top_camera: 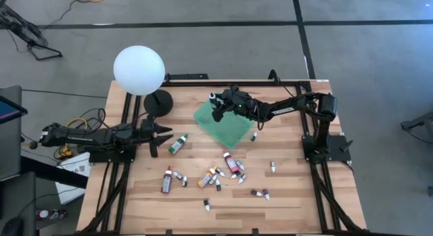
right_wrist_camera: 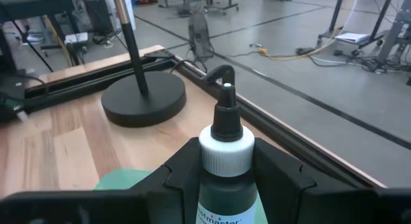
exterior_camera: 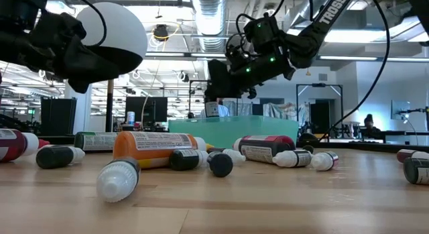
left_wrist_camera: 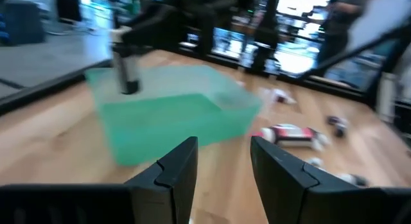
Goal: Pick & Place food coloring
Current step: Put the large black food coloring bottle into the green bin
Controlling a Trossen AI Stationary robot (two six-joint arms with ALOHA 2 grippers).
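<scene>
My right gripper reaches in from the table's right and is shut on a dark food coloring bottle with a white cap and black dropper tip. It holds the bottle over the far left part of the green tray. The left wrist view shows this bottle upright above the tray. My left gripper waits at the table's left, open, with nothing between its fingers. Several more food coloring bottles lie on their sides on the near half of the table, among them a green-capped one and a pink one. My right gripper pinches the bottle's dark body just below the white cap between its two fingers. The fingers come roughly level from the table's right. The bottle stands upright in the hold, cap up, lifted clear above the tray.
A white globe lamp on a black round base stands at the far left, close to the tray's left corner. Loose small bottles are scattered near the front. Black frame rails run along the table's edges.
</scene>
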